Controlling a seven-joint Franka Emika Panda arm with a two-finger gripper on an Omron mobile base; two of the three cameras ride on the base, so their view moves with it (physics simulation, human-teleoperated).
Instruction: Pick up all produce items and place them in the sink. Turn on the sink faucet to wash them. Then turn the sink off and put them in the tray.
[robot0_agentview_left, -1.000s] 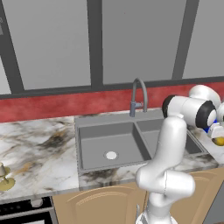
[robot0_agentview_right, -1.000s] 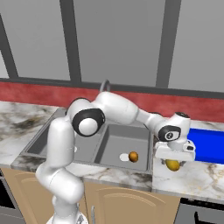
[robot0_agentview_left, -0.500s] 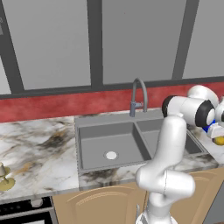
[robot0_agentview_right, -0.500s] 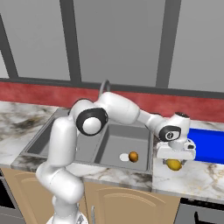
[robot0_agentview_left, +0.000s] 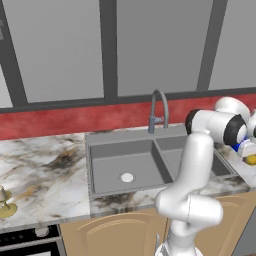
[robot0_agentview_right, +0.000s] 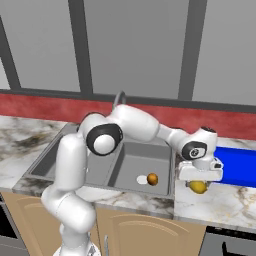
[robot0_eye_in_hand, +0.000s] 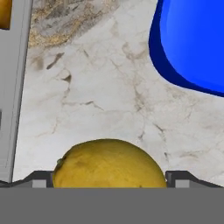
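While the yellow fruit (robot0_eye_in_hand: 109, 162) lies on the marble counter (robot0_eye_in_hand: 100, 87) just right of the sink (robot0_agentview_right: 127, 170), the gripper (robot0_agentview_right: 199, 176) stands over it with its jaws closed on it, one fingertip pressing on each side in the hand view. Judging by that, the task is in its first stage: the orange fruit (robot0_agentview_right: 152, 179) already sits in the sink's right basin beside the pale drain, so half of the loading looks done, and the yellow one has yet to be lifted and carried over the sink's rim. Everything after that is still to come: running the sink faucet (robot0_agentview_left: 158, 109) at the back of the sink, shutting it off, and moving both fruits to the blue tray (robot0_agentview_right: 239, 166), which lies on the counter farther right of the sink, beyond the yellow fruit. No water shows at the spout.

Veined grey-and-brown marble flanks the sink on both sides; far to its left stands a pale cup on an olive dish (robot0_agentview_left: 5, 206). Behind the sink runs a red backsplash (robot0_agentview_left: 75, 120) under grey panels, with tan cabinet doors (robot0_agentview_right: 140, 230) below.
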